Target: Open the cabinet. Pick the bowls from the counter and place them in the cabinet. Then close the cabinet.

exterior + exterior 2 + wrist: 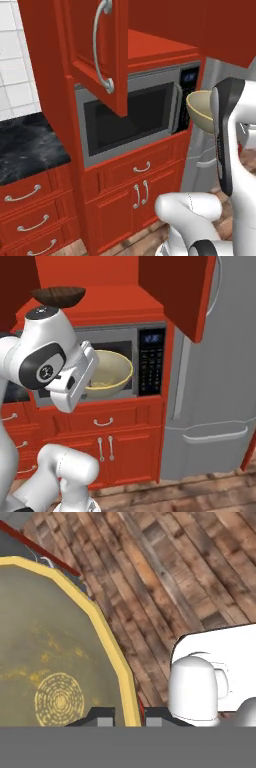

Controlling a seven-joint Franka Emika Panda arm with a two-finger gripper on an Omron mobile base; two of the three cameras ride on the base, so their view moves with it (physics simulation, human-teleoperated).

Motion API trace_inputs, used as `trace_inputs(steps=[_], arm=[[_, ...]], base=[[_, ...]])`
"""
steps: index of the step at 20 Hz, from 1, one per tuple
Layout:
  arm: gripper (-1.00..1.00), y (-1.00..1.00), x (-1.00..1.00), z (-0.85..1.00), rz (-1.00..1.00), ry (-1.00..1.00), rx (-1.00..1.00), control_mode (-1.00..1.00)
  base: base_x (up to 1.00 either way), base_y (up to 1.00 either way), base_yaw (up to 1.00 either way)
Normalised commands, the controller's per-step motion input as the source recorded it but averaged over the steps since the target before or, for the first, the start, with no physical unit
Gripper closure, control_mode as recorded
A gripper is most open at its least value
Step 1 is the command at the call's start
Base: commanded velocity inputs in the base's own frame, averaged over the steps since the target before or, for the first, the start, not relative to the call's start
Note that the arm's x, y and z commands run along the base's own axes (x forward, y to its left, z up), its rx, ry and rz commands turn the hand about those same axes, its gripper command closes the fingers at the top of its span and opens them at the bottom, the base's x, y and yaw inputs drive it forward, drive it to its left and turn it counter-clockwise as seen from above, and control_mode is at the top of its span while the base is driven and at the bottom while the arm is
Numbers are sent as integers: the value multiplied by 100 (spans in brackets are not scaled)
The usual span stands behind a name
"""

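Observation:
The red cabinet point(150, 47) above the microwave stands open, its left door point(95, 50) and right door point(175, 291) swung out. The dark brown bowl point(59, 295) rests on the cabinet's floor, just above my arm's white joint. My gripper point(131, 718) is shut on the rim of the pale beige bowl point(55, 657), one fingertip inside and one outside. That bowl point(107, 373) hangs in the air in front of the microwave, below the cabinet opening, and shows beside my forearm as the pale bowl point(200, 110). The black counter point(25, 145) lies to the left.
A steel microwave point(135, 120) sits under the cabinet, with red drawers and small doors point(140, 192) beneath it. A grey fridge point(215, 381) stands to the right. The open left door hangs over the microwave's front. Wooden floor point(190, 577) lies under the hand.

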Motion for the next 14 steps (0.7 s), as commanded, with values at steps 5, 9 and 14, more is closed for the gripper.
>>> trace_inputs(steps=[5, 9, 14], arm=[[100, 0, 0, 0, 0, 0, 0, 100], [100, 0, 0, 0, 0, 0, 0, 100], [100, 0, 0, 0, 0, 0, 0, 100]], base=[[21, -59, 45], [33, -31, 60], [36, -8, 62]])
